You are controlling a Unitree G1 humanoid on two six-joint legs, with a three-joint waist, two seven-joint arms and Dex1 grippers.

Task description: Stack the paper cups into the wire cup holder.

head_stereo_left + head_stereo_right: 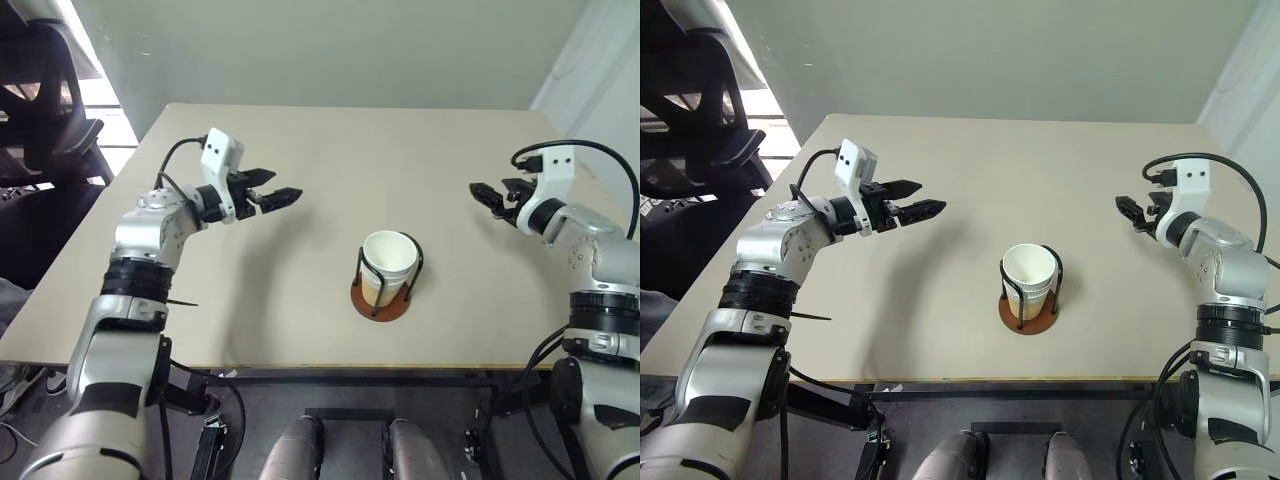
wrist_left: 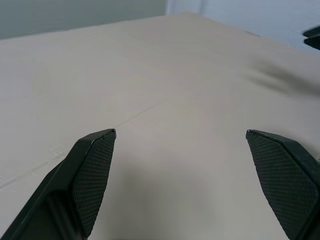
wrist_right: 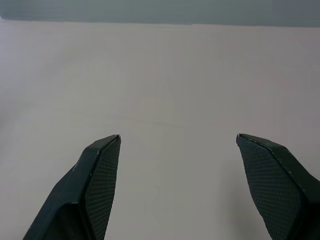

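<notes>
The paper cups (image 1: 389,263) stand nested in one stack inside the wire cup holder (image 1: 381,300), whose brown disc base rests near the table's front middle. My left gripper (image 1: 280,188) hovers open over the table, up and to the left of the holder, pointing right toward it. Nothing lies between its fingers (image 2: 92,170). My right gripper (image 1: 487,192) hangs open well to the right of the holder and farther back, also empty, with bare tabletop ahead of its fingers (image 3: 97,180).
The beige table (image 1: 330,160) has its front edge just below the holder. A dark office chair (image 1: 40,110) stands off the table's left side. A pale wall runs behind the far edge.
</notes>
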